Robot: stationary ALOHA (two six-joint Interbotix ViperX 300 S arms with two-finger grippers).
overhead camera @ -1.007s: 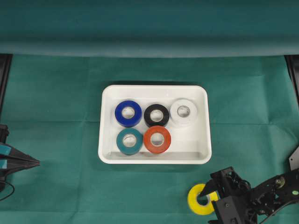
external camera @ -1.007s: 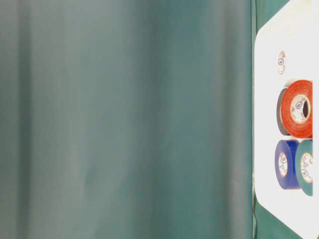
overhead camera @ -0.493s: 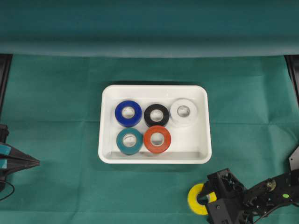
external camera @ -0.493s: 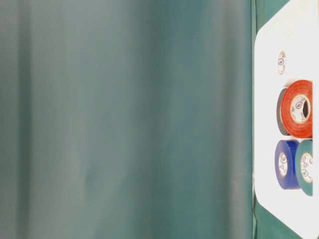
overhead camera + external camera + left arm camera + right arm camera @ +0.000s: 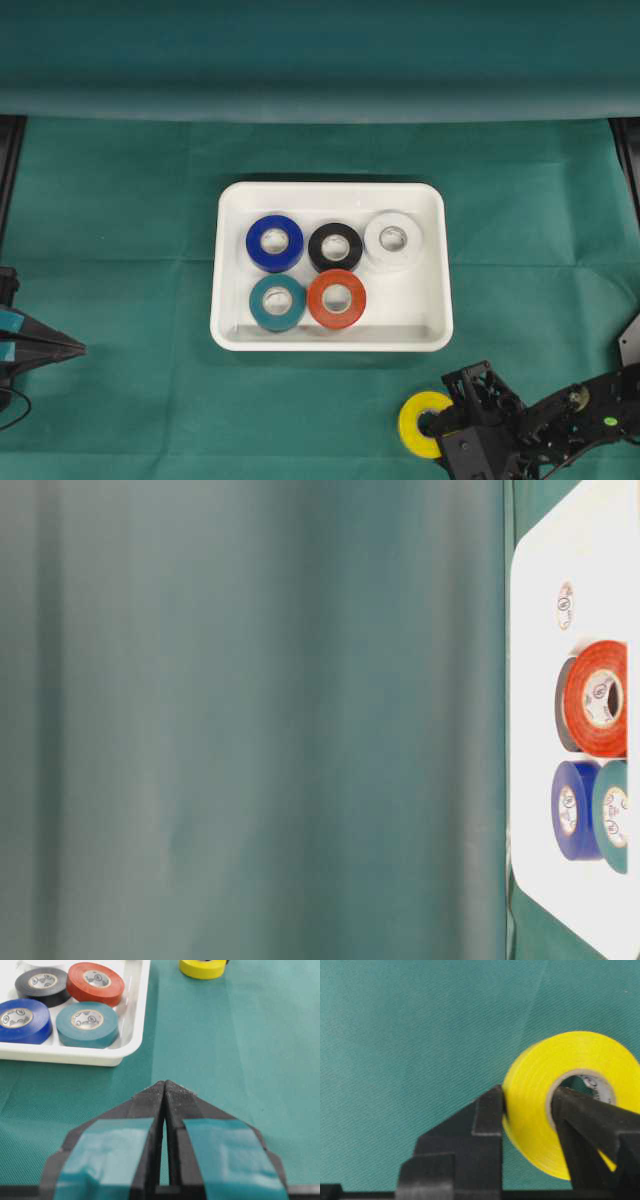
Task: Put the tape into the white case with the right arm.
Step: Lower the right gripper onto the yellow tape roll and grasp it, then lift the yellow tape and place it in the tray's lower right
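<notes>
Right gripper [image 5: 527,1102], bottom right of the overhead view, is clenched on the yellow tape [image 5: 570,1095]: one black finger [image 5: 487,1115] presses the roll's outer face, the other sits inside the core, so the roll's wall is pinched between them. In the right wrist view the roll lies about flat, open face up, partly cut off by the right frame border. In the overhead view the same roll [image 5: 420,422] shows at the gripper's tip, on the side toward the middle of the green cloth [image 5: 120,330]. It is still resting on the cloth.

White case [image 5: 432,325] lies ahead of the right gripper and off to its left, apart from it, w/ a strip of bare cloth between. Yellow tape is outside the case.

Inside the case, 5 rolls flat: blue roll [image 5: 274,243], black roll [image 5: 335,246], white roll [image 5: 393,240] in the far row; teal roll [image 5: 277,302] and orange roll [image 5: 337,298] in the near row, closer to the right gripper. Orange touches black and teal.

Left gripper [image 5: 165,1092], w/ light-blue bands, sits at the left edge of the overhead view, jaws pressed together, tips meeting, nothing between them. Case is ahead of it and to its left; yellow tape is far ahead.

Table-level view: mostly blurred green cloth; a slice of the case w/ orange, blue, teal rolls at the right edge.
</notes>
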